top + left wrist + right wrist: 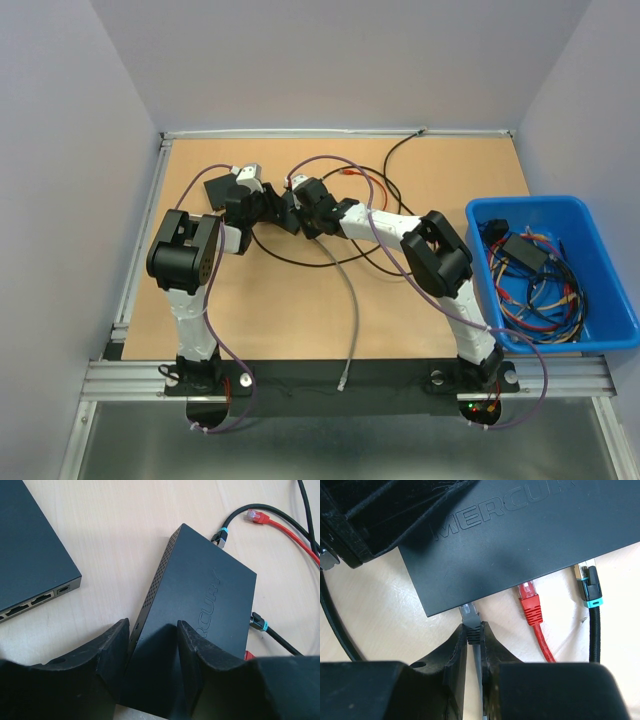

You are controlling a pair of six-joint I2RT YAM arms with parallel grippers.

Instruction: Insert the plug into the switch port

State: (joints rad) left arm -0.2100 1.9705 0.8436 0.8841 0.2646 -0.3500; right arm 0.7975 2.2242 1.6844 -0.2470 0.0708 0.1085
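A black Mercury switch [200,605] lies on the table, and my left gripper [152,652] is shut on its near end, one finger on each side. The grey plug [470,614] is pinched by its boot in my right gripper [473,632]. Its clear tip sits at the switch's [510,535] port edge, partly under the housing; how deep it goes is hidden. A red plug [530,600] and a black plug with a teal band [589,587] sit in ports to the right. From above, both grippers [248,205] [296,212] meet at the switch.
A second, larger black switch [30,565] lies left of the held one. The grey cable [350,310] trails to the table's near edge. Black and red cables [380,190] loop behind the arms. A blue bin [600,290] of cables stands at the right.
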